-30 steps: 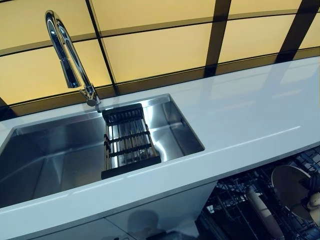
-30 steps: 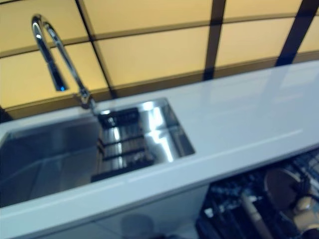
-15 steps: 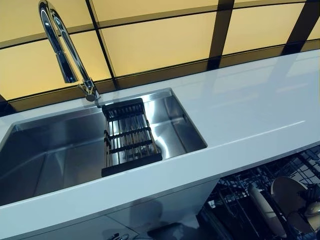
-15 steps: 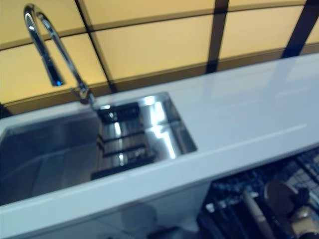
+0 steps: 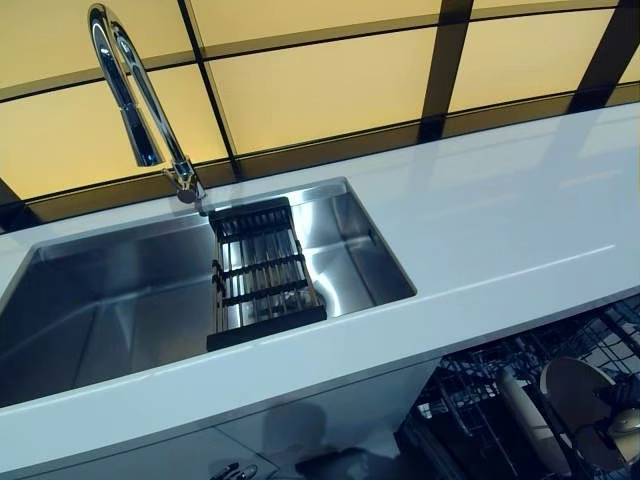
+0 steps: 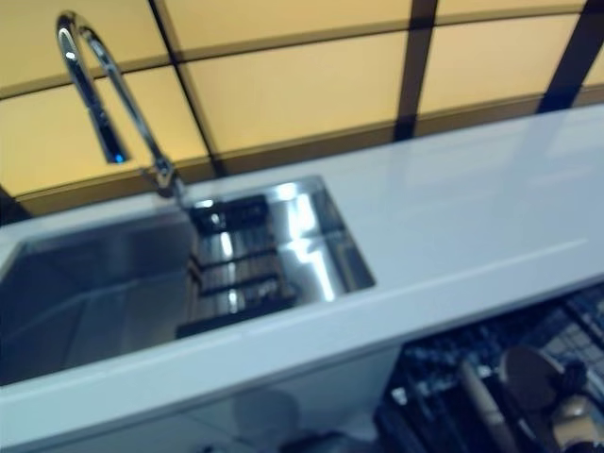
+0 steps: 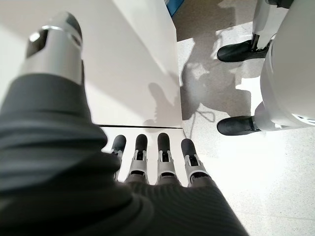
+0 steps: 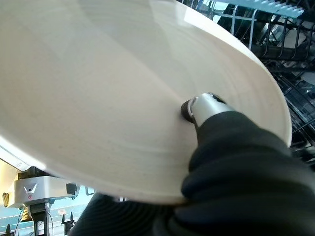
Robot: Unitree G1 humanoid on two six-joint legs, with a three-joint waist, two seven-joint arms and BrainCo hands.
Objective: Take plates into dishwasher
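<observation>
My right hand (image 8: 204, 105) is shut on a large cream plate (image 8: 123, 88), thumb pressed on its face; the fingers are hidden behind it. In the left eye view this plate (image 5: 580, 392) stands upright in the hand (image 5: 626, 422) over the open dishwasher's dark wire rack (image 5: 468, 398) at the lower right. A second cream plate (image 5: 528, 425) stands on edge in the rack just left of it. My left hand (image 7: 157, 157) hangs open and empty beside a white cabinet front (image 7: 133, 64), fingers straight.
A white counter (image 5: 500, 210) runs above the dishwasher. A steel sink (image 5: 100, 300) with a tall chrome faucet (image 5: 135, 100) holds a black drying rack (image 5: 258, 275). Yellow wall panels stand behind. Rack wires (image 8: 275, 29) show past the plate's rim.
The held plate has sunk a little lower over the dishwasher rack. The camera has shifted slightly; sink and counter stay put.
</observation>
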